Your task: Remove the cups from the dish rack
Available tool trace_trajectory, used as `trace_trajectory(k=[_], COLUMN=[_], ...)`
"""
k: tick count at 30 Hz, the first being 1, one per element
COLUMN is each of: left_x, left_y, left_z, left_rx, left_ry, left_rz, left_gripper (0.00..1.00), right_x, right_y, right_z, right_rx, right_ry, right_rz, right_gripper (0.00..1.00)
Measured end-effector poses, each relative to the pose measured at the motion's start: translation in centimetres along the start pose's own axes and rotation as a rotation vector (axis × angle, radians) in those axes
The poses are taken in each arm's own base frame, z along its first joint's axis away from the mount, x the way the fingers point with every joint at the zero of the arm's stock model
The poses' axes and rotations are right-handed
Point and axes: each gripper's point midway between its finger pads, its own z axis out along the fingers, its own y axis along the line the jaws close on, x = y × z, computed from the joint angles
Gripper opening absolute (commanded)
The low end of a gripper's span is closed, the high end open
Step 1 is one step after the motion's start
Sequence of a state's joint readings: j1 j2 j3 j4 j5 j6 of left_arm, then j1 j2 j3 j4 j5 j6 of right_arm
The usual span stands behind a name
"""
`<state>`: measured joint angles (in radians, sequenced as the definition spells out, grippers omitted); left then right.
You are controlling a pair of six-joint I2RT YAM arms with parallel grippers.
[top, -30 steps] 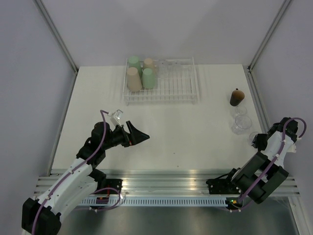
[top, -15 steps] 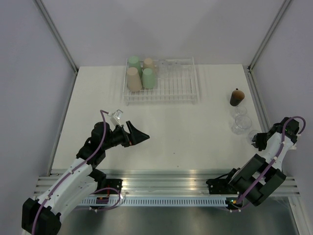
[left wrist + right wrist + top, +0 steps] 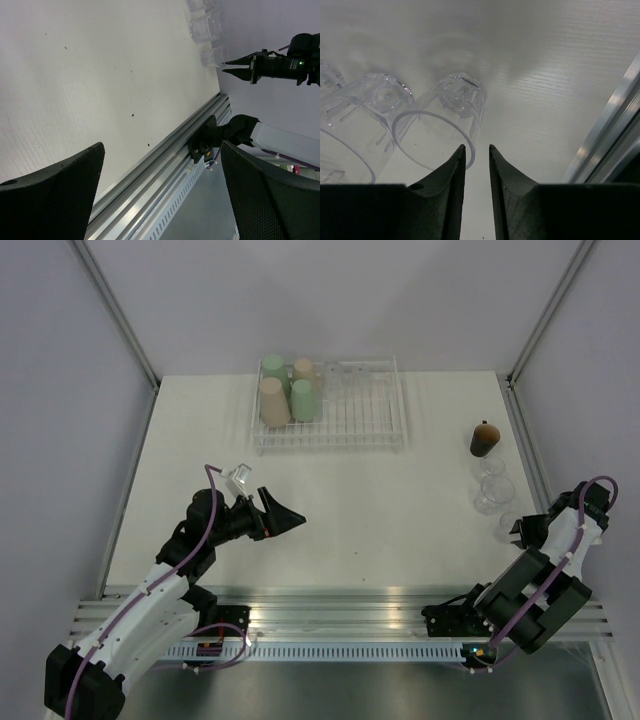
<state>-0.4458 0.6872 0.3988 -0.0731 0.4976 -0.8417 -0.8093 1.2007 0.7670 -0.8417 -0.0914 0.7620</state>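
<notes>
The white wire dish rack (image 3: 350, 420) stands at the back of the table. It holds two green and two beige tumblers (image 3: 289, 390) at its left end and clear cups (image 3: 345, 374) to the right of them. The dark brown cup (image 3: 484, 438) stands on the table at the right, with three clear cups in a row before it. The nearest clear cup (image 3: 511, 526) stands upright just beyond my right gripper (image 3: 521, 531). In the right wrist view that cup (image 3: 440, 130) is ahead and left of the gripper (image 3: 476, 148), whose jaws are narrowly open and empty. My left gripper (image 3: 290, 515) is wide open and empty over the table.
An aluminium rail (image 3: 330, 612) runs along the near edge. Grey walls with metal posts close in the table's sides and back. In the left wrist view the clear cups (image 3: 208, 27) and the right gripper (image 3: 231, 67) show at the top right.
My right arm has shifted slightly near the clear cup at the table's right edge. The left arm has not moved.
</notes>
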Motion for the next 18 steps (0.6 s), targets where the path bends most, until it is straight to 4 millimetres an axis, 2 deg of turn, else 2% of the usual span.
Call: trace_trajectory(k=[3,9,14,18], left_x=[0.0,0.0,0.0,0.0], left_y=[0.0,0.0,0.0,0.0], left_z=[0.0,0.0,0.0,0.0], left_rx=[0.000,0.000,0.000,0.001], left_ry=[0.000,0.000,0.000,0.000], left_rz=[0.000,0.000,0.000,0.001], left_gripper=[1.00,1.00,1.00,1.00], right_x=[0.0,-0.9,-0.6,0.6], right_y=[0.1,1.6,2.6,5.5], right_z=[-0.6,-3.5,-4.8,-6.4], right_rx=[-0.012,-0.111,-0.190,-0.395], right_ry=[-0.011,-0.096,-0.107,-0.098], right_rz=[-0.008,-0.030,-0.040,-0.088], right_gripper=[0.36,0.37,0.37,0.43])
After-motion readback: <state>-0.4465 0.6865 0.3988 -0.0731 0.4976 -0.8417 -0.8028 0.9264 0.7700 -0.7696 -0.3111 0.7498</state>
